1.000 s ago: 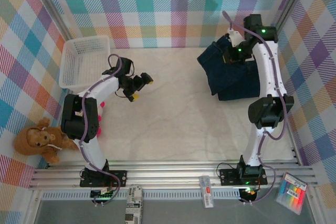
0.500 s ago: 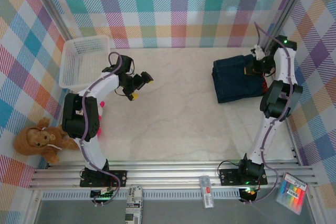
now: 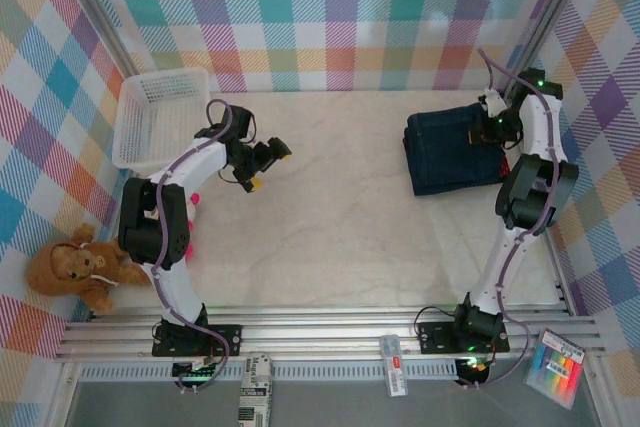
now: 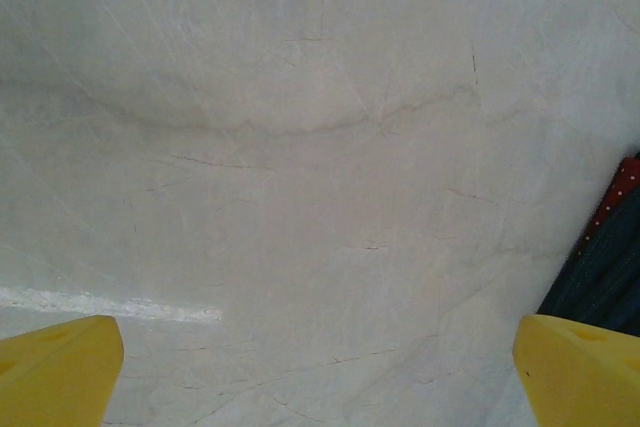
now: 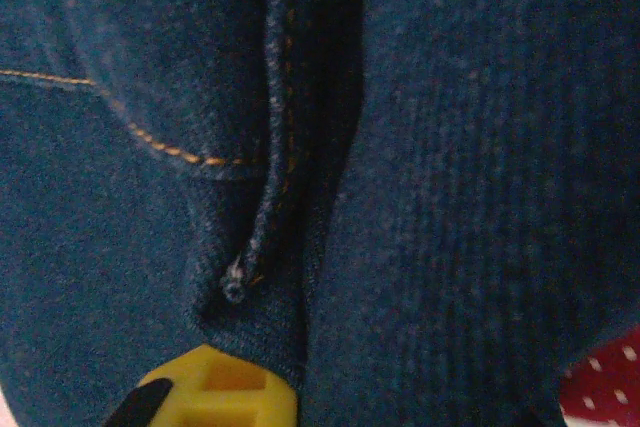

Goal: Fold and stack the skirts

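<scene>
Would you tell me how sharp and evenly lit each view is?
Top external: sharp, evenly lit. Left wrist: bright, pale streak on the table lower left, yellow fingers blurred. Right wrist: dim, soft, close against the denim skirt.

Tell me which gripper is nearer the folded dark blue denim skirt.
Right. The right gripper touches the folded dark blue denim skirt at its right edge; the left gripper hangs far to its left.

Left end effector (image 3: pixel 269 168) wide open
</scene>
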Robot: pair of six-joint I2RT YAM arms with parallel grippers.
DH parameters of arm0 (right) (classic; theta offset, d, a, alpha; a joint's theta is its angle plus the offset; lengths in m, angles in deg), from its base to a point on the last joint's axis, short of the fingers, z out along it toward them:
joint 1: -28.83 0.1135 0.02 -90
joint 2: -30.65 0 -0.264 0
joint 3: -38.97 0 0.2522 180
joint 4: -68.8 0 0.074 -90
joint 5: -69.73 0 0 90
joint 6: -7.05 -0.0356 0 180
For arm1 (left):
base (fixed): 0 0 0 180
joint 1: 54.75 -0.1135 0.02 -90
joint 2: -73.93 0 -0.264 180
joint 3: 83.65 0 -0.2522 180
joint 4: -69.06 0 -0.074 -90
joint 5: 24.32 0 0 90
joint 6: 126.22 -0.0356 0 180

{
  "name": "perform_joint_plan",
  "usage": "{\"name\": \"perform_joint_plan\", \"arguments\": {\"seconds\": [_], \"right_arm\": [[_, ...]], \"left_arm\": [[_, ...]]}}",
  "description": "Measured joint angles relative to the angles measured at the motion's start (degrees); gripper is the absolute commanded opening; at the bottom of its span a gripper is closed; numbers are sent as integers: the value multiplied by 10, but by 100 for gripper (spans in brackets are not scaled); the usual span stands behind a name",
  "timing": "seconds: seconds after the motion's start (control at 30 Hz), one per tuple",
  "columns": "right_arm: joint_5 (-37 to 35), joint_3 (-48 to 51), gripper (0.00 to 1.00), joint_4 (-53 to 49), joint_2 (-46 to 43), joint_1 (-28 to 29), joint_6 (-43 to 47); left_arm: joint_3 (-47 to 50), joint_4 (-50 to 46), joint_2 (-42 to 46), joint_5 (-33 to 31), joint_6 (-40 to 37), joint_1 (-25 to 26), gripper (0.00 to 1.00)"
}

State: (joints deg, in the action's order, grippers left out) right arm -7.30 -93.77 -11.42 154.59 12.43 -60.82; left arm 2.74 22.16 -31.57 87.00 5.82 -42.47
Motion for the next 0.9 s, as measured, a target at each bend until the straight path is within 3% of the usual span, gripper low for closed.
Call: {"name": "perform_joint_plan", "arguments": {"seconds": [0.17, 0.27, 0.33, 0.37, 0.47, 0.63, 0.73, 0.9], "right_arm": [[-148, 48, 54, 59, -37, 6, -72], [-218, 92, 63, 90, -81, 6, -110], [-240, 117, 91, 104, -118, 6, -141], [-242, 129, 99, 111, -137, 6, -154], [-204, 174, 99, 136, -201, 5, -186], [-51, 249, 99, 177, -259, 14, -217], [-51, 251, 99, 184, -233, 47, -217], [-119, 217, 99, 183, -134, 105, -218]], "left_arm": [[0, -18, 2, -16, -14, -3, 100], [3, -32, 24, -42, -25, -15, 100], [7, -39, 50, -60, -30, -26, 100], [10, -43, 66, -68, -34, -33, 100], [15, -45, 103, -89, -40, -51, 100], [33, -44, 121, -105, -43, -70, 100], [47, -46, 121, -106, -43, -72, 100], [58, -43, 122, -109, -44, -76, 100]]}}
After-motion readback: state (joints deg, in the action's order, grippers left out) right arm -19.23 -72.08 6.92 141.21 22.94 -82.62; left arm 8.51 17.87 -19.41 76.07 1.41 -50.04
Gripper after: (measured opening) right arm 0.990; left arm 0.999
